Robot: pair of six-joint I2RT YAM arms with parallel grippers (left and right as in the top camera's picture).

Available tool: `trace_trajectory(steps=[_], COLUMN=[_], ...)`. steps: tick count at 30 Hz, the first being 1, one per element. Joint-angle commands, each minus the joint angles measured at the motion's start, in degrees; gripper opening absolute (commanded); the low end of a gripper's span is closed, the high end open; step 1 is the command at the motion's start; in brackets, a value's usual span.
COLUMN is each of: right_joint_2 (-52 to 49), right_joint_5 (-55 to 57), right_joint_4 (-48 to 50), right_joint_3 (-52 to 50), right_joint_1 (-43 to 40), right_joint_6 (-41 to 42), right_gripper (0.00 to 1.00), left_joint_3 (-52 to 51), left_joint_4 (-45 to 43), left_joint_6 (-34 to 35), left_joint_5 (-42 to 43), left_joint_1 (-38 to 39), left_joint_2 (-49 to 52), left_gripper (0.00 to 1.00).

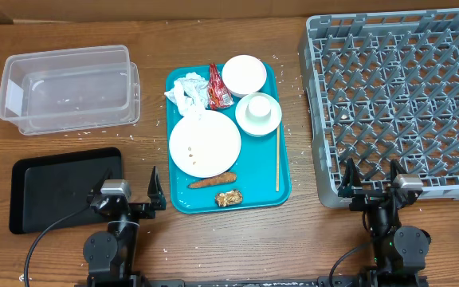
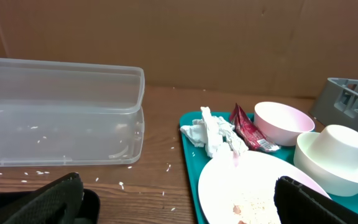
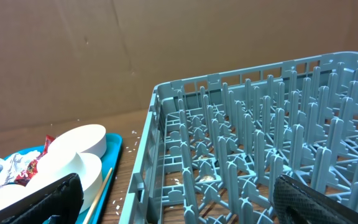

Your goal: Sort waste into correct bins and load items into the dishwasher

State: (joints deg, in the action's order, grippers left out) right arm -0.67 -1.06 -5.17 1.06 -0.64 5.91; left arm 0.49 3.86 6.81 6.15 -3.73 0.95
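Evidently nothing is sorted yet: the napkin (image 1: 186, 92), red wrapper (image 1: 218, 88), carrot stick (image 1: 212, 182) and brown lump (image 1: 229, 198) share the teal tray (image 1: 255, 171) with the plate (image 1: 205, 143), pink bowl (image 1: 244, 75) and cream bowl (image 1: 271, 124) holding the cup (image 1: 260, 105). The tray sits mid-surface, seemingly so either arm can reach it, with the clear tub (image 1: 70, 92) and black tray (image 1: 62, 187) at left and the dish rack (image 1: 397, 96) at right. The left end effector (image 2: 178, 200) and right end effector (image 1: 370, 182) rest near the front edge, fingers spread wide, holding and touching nothing.

Left hand (image 1: 126, 191), right hand (image 1: 370, 179) wide open
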Motion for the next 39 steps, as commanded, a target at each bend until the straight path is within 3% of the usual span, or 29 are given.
trace_trajectory(steps=[1, 17, 22, 31, 39], right_joint_2=[0.5, 0.5, 0.5, 0.5, 0.5], right_joint_5=[0.57, 0.57, 0.57, 0.57, 0.57], right_joint_4=[0.35, 0.35, 0.35, 0.35, 0.35], right_joint_3=[-0.59, -0.59, -0.57, -0.59, -0.59], right_joint_1=[0.31, 0.31, 0.31, 0.31, 0.31], right_joint_6=[-0.35, -0.35, -0.35, -0.35, -0.35], right_gripper=[1.0, 1.0, 1.0, 1.0, 1.0], left_joint_3=[-0.22, -0.22, -0.22, -0.22, -0.22], left_joint_4=[0.2, 0.17, -2.29, -2.84, -1.66], left_joint_6=[-1.51, -1.51, -3.32, -0.96, 7.04], left_joint_5=[-0.79, -0.81, -6.34, 5.2, 19.78], left_joint_1=[0.39, 0.39, 0.37, 0.37, 0.37], left_joint_2=[-0.7, -0.7, -0.7, -0.7, -0.7], left_gripper=[1.0, 1.0, 1.0, 1.0, 1.0])
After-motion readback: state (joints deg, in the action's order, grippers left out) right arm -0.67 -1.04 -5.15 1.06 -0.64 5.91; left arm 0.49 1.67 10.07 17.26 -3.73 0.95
